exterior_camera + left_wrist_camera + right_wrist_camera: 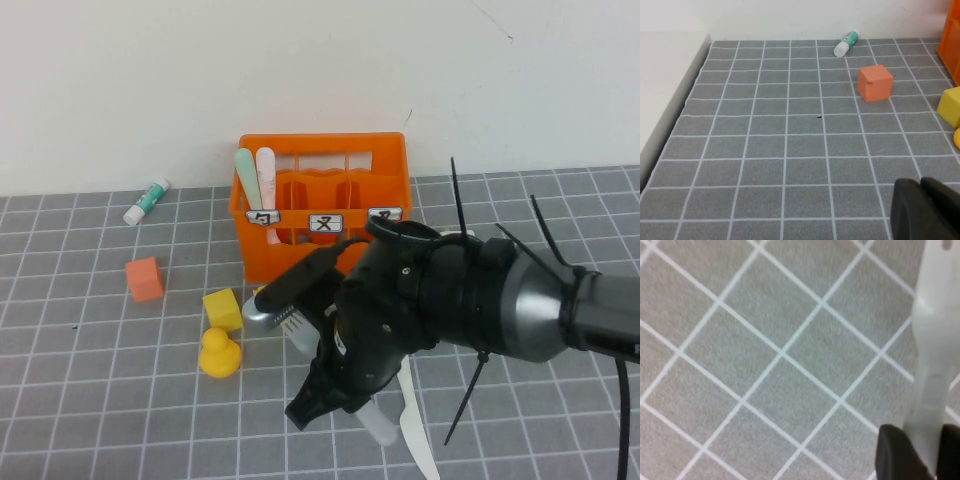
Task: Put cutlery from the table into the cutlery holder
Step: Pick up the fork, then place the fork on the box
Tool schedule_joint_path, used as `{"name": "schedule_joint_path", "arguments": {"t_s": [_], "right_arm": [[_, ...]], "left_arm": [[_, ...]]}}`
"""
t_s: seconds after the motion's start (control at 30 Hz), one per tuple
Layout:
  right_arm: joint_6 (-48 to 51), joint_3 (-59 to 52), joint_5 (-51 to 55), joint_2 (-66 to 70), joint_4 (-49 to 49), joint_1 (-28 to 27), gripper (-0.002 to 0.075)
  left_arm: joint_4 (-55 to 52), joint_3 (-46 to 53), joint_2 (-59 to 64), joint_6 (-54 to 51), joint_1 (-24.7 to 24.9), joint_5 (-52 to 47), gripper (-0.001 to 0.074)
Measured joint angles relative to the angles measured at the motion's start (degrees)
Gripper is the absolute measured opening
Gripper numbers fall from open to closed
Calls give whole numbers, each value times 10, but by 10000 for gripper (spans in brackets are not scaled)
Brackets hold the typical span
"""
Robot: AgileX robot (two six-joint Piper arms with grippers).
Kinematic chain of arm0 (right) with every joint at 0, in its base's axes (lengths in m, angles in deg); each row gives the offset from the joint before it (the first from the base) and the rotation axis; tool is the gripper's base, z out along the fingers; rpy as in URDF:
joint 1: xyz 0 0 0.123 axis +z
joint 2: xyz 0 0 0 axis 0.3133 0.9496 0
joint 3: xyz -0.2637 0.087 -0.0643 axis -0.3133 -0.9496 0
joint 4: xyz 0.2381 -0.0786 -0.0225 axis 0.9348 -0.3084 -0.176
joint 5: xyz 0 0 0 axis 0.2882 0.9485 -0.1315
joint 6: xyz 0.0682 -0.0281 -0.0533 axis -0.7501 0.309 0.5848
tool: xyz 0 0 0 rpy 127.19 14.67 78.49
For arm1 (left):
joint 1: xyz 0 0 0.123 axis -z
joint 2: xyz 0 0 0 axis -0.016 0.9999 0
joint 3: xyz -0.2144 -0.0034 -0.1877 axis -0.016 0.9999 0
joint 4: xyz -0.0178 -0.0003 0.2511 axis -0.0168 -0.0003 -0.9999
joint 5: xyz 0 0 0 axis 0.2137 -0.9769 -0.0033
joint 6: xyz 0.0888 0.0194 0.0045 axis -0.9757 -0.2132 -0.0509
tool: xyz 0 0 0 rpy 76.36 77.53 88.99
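The orange cutlery holder (pixel 300 258) stands at the back middle of the tiled table (pixel 90 400). A pale green spoon (pixel 246 175) and a pink spoon (pixel 266 175) stand upright in its left compartment. My right gripper (pixel 325 400) is low over the table in front of the holder, shut on the handle of the grey fork (pixel 272 318); the right wrist view shows the handle (pixel 932 340) between its fingertips (pixel 925 440). The cream-white knife (pixel 415 430) lies just right of it. My left gripper (pixel 920 200) is shut and empty over bare tiles, out of the high view.
An orange cube (pixel 145 278), a yellow cube (pixel 222 308) and a yellow duck (pixel 219 352) sit left of the fork. A white and green tube (pixel 147 200) lies near the back wall. In the left wrist view the table's edge (pixel 670 135) meets a white surface.
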State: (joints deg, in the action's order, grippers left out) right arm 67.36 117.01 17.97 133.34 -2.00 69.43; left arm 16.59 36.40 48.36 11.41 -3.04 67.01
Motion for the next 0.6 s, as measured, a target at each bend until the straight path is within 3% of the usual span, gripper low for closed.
{"name": "schedule_joint_path", "arguments": {"t_s": [0.3,0.6], "right_arm": [[0,-2,-73,-30,-48,0,151],[0,-3,-242,-81,-52,-53,150]], "left_arm": [[0,0,0,0,0,0,-1],[0,0,0,0,0,0,-1]]}}
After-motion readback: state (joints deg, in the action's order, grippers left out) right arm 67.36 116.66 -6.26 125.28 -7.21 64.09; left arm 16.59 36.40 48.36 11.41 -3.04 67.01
